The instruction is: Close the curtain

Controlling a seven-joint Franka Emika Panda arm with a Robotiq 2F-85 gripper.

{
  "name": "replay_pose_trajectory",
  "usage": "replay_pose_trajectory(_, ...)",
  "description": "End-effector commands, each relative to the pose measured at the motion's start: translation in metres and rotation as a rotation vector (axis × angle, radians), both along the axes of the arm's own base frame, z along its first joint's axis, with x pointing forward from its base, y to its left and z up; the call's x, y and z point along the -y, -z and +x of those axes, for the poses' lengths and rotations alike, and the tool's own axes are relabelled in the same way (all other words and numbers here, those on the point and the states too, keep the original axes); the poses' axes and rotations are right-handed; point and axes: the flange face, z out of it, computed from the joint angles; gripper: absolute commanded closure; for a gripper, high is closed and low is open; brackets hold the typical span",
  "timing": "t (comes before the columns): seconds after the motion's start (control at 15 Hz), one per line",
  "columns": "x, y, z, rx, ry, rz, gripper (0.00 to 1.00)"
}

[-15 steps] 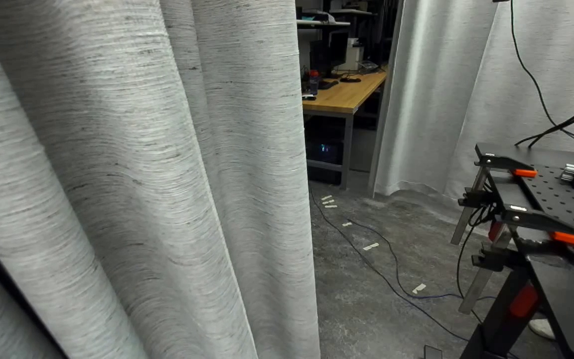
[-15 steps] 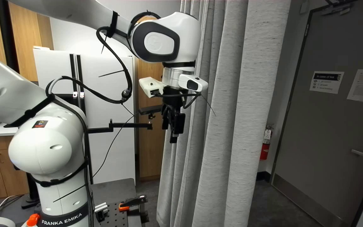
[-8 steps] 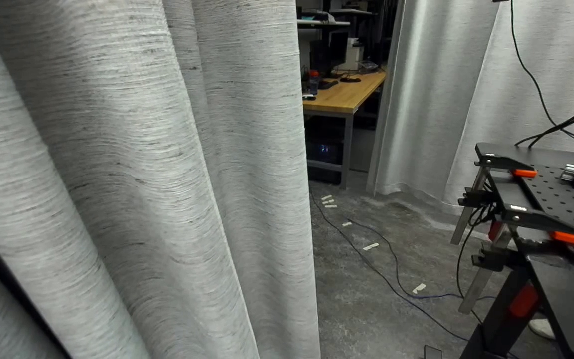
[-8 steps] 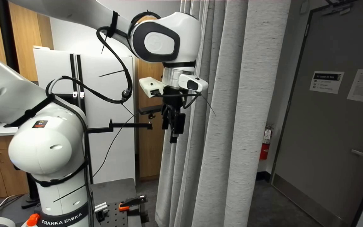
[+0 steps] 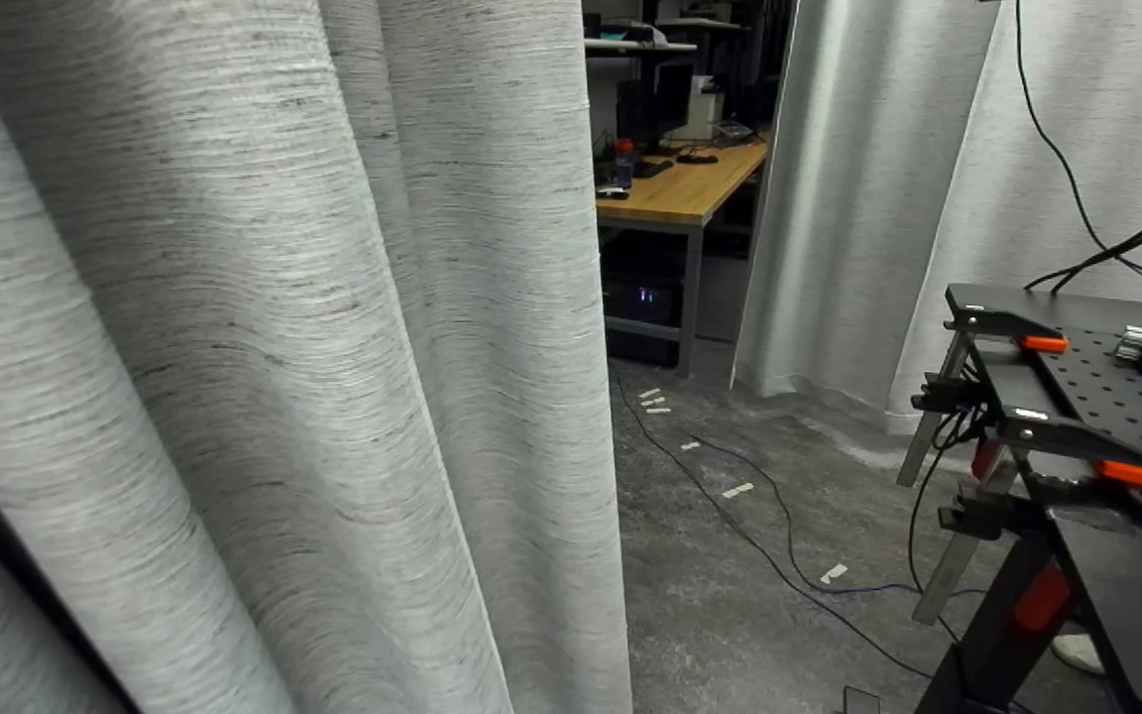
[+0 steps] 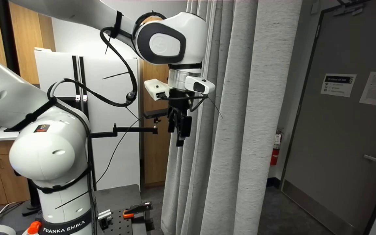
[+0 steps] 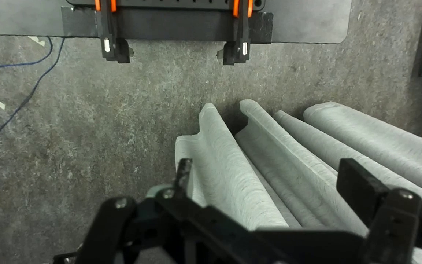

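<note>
The curtain is a large light grey-white heathered drape with deep vertical folds. In an exterior view the curtain (image 5: 264, 347) fills the left half. In an exterior view the curtain (image 6: 230, 137) hangs behind and right of my gripper (image 6: 180, 135), which points down. In the wrist view the curtain (image 7: 229, 165) runs in long folds to the floor, seen below and between the fingers of my gripper (image 7: 269, 172). The fingers stand wide apart. No fabric appears pinched between them. Whether a finger touches the curtain I cannot tell.
A black table (image 5: 1116, 416) with orange-handled clamps stands beside the arm. Cables (image 5: 730, 516) lie on the floor. Paler curtains (image 5: 849, 198) and a wooden desk (image 5: 680, 178) are farther back. A grey door (image 6: 344, 130) and fire extinguisher (image 6: 275, 150) are beyond the curtain.
My gripper is nearly still. The curtain sways slightly, and the paler curtain's edge has shifted a little. A person's hand has come farther in at the right edge.
</note>
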Motion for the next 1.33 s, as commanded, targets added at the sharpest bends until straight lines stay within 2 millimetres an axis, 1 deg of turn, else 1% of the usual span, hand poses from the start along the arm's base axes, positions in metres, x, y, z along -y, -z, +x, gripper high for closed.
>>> replay_pose_trajectory(0.0, -0.010, -0.006, 0.013, 0.039, -0.004, 0.039, 0.00)
replay_pose_trajectory(0.13, -0.011, -0.006, 0.024, 0.066, 0.004, 0.040, 0.00)
replay_pose_trajectory(0.33, -0.009, -0.010, 0.047, 0.124, 0.023, 0.033, 0.00)
replay_pose_trajectory(0.87, 0.004, -0.024, 0.122, 0.219, 0.031, 0.028, 0.00)
replay_pose_trajectory(1.07, 0.012, -0.030, 0.147, 0.236, -0.002, 0.034, 0.00)
replay_pose_trajectory(1.2, 0.017, -0.032, 0.164, 0.231, -0.061, 0.055, 0.00)
replay_pose_trajectory(1.27, 0.012, -0.033, 0.168, 0.236, -0.110, 0.074, 0.00)
